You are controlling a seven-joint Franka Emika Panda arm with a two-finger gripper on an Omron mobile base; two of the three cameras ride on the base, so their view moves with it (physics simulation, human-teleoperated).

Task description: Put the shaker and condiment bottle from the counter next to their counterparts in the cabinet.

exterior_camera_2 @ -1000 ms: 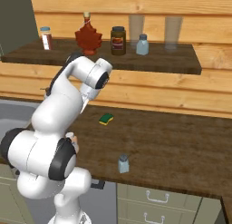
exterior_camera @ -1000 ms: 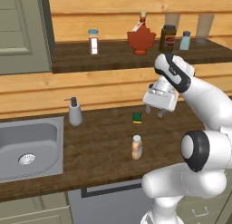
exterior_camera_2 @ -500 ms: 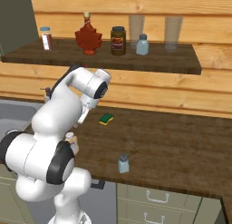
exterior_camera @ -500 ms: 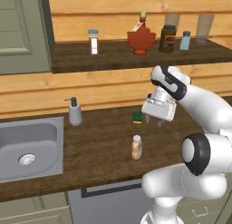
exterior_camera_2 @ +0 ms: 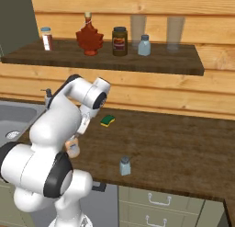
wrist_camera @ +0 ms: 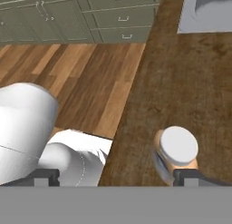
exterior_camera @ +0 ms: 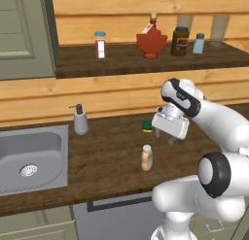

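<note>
- Your hand is hanging above the worktop with its jaws spread wide, gripping nothing.
- The condiment bottle is standing upright on the worktop just below and a little in front of your hand, not touching it; from the hand camera its whitish cap is sitting right by one dark fingertip.
- The shaker is waiting upright near the worktop's front edge, well off to your hand's right side.
- A green and yellow sponge is lying just behind your hand, toward the plank wall.
- A soap dispenser is standing off to the left of your hand, beside the sink.
- Up on the cabinet shelf, well above your hand, the red maple-leaf bottle, a dark brown jar and the matching shaker are lined up, with a blue-lidded jar farther left.
</note>
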